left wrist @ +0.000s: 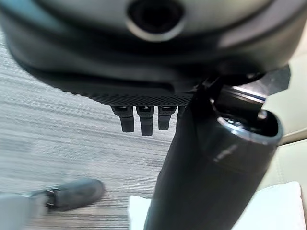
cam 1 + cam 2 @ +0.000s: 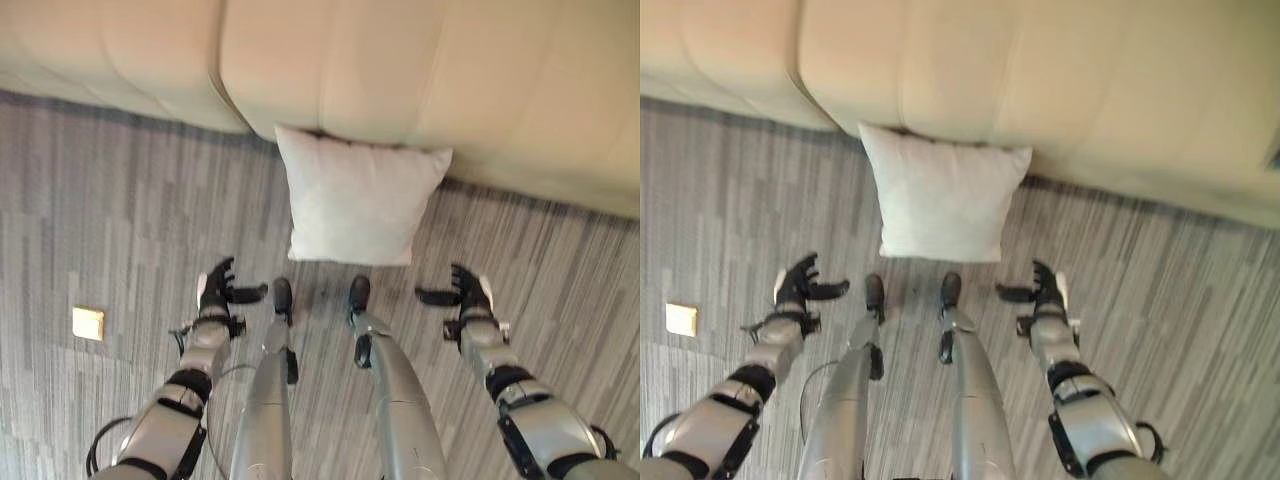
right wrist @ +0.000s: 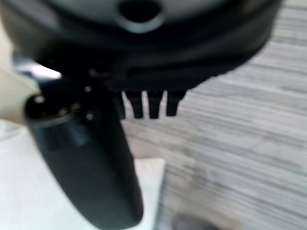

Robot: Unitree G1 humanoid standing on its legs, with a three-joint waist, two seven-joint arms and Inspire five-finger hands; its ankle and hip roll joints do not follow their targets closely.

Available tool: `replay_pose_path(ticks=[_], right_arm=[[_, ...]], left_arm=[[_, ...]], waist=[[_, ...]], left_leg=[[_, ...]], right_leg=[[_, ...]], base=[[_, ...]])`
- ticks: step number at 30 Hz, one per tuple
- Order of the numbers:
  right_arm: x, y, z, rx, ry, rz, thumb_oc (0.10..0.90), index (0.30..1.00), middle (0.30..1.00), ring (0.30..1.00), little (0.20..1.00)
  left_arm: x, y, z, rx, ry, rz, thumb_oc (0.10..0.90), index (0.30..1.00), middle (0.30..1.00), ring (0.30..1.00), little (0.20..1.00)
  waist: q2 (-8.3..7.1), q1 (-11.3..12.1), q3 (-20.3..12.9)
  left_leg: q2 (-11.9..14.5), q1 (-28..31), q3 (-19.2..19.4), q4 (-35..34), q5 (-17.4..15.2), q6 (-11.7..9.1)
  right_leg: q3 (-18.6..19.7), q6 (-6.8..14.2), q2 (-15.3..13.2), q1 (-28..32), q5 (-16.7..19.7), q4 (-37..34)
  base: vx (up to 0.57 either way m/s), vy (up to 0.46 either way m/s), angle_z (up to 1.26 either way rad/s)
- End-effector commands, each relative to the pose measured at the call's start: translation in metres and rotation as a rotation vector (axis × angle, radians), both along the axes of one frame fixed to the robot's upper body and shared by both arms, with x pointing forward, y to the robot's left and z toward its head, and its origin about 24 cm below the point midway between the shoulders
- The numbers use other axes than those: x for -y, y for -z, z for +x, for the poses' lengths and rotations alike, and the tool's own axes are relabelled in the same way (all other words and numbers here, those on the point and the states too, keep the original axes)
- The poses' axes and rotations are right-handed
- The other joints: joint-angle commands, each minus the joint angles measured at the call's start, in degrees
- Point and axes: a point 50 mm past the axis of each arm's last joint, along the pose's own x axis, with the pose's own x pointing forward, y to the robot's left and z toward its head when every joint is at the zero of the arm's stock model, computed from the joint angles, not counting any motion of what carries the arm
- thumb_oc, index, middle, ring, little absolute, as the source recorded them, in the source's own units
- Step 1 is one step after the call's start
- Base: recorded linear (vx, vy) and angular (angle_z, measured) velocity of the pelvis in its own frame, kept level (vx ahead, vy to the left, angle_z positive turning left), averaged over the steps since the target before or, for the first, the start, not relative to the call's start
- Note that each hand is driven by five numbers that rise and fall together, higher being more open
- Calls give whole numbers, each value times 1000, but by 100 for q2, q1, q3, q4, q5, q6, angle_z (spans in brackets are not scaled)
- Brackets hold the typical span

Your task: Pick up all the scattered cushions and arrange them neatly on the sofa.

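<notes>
Robot hand on the left (image 2: 216,290) hangs above the striped grey floor (image 2: 120,200), with its fingers straight and relaxed and the thumb pointing inward; it holds nothing. In its own wrist view the fingers (image 1: 142,120) stand in a short row above the carpet and nothing is between them and the thumb. Further to the left of this hand a small yellowish square plate (image 2: 88,323) lies flat on the floor, well apart from everything else.

Between the two hands, a little further from the robot, one pale cushion (image 2: 355,195) rests on the floor. It is square and its far edge touches the base of the beige sofa (image 2: 450,80), just below the seam where two seat sections meet. Neither hand touches the cushion.

On the right side the right robot hand (image 2: 462,292) hangs at about the same height as the left one, also open and empty, thumb pointing inward toward the cushion. In its wrist view a corner of the cushion shows near the thumb.
</notes>
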Motion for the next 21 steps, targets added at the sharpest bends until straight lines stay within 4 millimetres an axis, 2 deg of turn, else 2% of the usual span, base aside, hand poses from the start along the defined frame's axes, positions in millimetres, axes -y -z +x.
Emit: replay_pose_path(ticks=[1, 2, 4, 6, 7, 8, 9, 10, 12, 13, 14, 16, 17, 19, 20, 21], right_arm=[[14, -24, -2, 162, 93, 16, 800, 900, 900, 900, 900], [14, -24, -2, 164, 93, 17, 800, 900, 900, 900, 900], [11, -59, 9, 285, 95, 61, 800, 900, 900, 900, 900], [7, -86, 16, 367, 79, 81, 800, 900, 900, 900, 900], [3, -107, 20, 425, 63, 80, 800, 900, 900, 900, 900], [3, -108, 20, 426, 63, 79, 800, 900, 900, 900, 900], [-5, -126, 24, 479, 37, 88, 800, 900, 900, 900, 900], [-5, -128, 25, 483, 37, 89, 800, 900, 900, 900, 900], [-18, -148, 28, 540, -5, 87, 800, 900, 900, 900, 900], [-35, -165, 31, 588, -56, 98, 800, 900, 900, 900, 900], [-44, -174, 32, 608, -86, 100, 800, 900, 900, 900, 900], [-66, -186, 34, 643, -159, 124, 800, 900, 900, 900, 900], [-66, -187, 34, 644, -159, 125, 800, 900, 900, 900, 900], [-91, -200, 34, 684, -235, 181, 800, 900, 900, 900, 900], [-128, -214, 32, 730, -361, 291, 800, 900, 900, 900, 900], [-127, -215, 32, 731, -361, 292, 800, 900, 900, 900, 900]], left_arm=[[-24, -30, 2, 162, -114, -29, 800, 900, 900, 900, 900], [-24, -31, 2, 163, -115, -29, 800, 900, 900, 900, 900], [-24, -62, 12, 253, -110, -27, 800, 900, 900, 900, 900], [-20, -85, 19, 319, -82, -13, 800, 900, 900, 900, 900], [-16, -105, 23, 373, -63, 4, 800, 900, 900, 900, 900], [-16, -106, 23, 374, -64, 4, 800, 900, 900, 900, 900], [-10, -126, 27, 428, -47, 13, 800, 900, 900, 900, 900], [-10, -127, 27, 431, -47, 13, 800, 900, 900, 900, 900], [-1, -147, 30, 484, -24, 21, 800, 900, 900, 900, 900], [10, -166, 33, 534, 5, 25, 800, 900, 900, 900, 900], [17, -175, 34, 559, 21, 20, 800, 900, 900, 900, 900], [32, -191, 35, 595, 68, 40, 800, 900, 900, 900, 900], [32, -192, 36, 596, 68, 40, 800, 900, 900, 900, 900], [50, -207, 37, 632, 113, 35, 800, 900, 900, 900, 900], [79, -228, 37, 680, 182, -16, 800, 900, 900, 900, 900], [79, -228, 37, 681, 182, -15, 800, 900, 900, 900, 900]], waist=[[-28, -162, -431], [-28, -163, -457], [7, -203, -345], [22, -226, -320], [40, -248, -291], [42, -251, -315], [49, -248, -269], [49, -251, -287], [52, -248, -319], [47, -240, -291], [46, -242, -310], [39, -230, -319], [37, -229, -321], [27, -230, -333], [14, -234, -369], [13, -231, -376]], left_leg=[[-71, -752, -97, 924, -918, 129], [-72, -807, -97, 960, -932, 130], [-90, -1284, -111, 1324, -1032, 155], [-109, -1720, -117, 1656, -1132, 171], [-131, -2095, -103, 1952, -1213, 177], [-133, -2148, -103, 1986, -1226, 177], [-152, -2421, -104, 2186, -1271, 193], [-155, -2494, -102, 2238, -1292, 194], [-179, -2828, -89, 2497, -1353, 210], [-198, -3067, -95, 2651, -1372, 221], [-201, -3221, -94, 2759, -1394, 223], [-200, -3393, -86, 2877, -1404, 233], [-199, -3412, -84, 2888, -1407, 233], [-218, -3565, -97, 2994, -1424, 251], [-222, -3756, -84, 3110, -1440, 263], [-221, -3776, -83, 3119, -1443, 263]], right_leg=[[358, 653, -168, -246, -375, -88], [361, 653, -171, -299, -389, -56], [429, 644, -187, -799, -494, 395], [500, 624, -169, -1232, -593, 746], [514, 609, -195, -1601, -690, 1035], [517, 608, -198, -1653, -704, 1067], [527, 603, -204, -1933, -747, 1319], [534, 605, -209, -2006, -768, 1370], [555, 587, -209, -2319, -833, 1594], [559, 580, -223, -2541, -865, 1770], [563, 579, -233, -2686, -879, 1847], [562, 577, -229, -2846, -887, 1957], [564, 577, -229, -2866, -890, 1967], [576, 586, -220, -3022, -874, 2050], [584, 609, -203, -3198, -844, 2112], [585, 610, -202, -3218, -844, 2119]], base=[[0, 0, 0], [0, 0, 0], [-3, 1, -3], [29, -11, 4], [49, -13, 10], [74, 3, 11], [46, -2, 7], [43, -11, 6], [59, -20, 1], [89, -19, -1], [62, -16, 0], [22, -5, 2], [38, 10, 0], [44, 24, -3], [39, 24, -4], [37, 25, -7]])
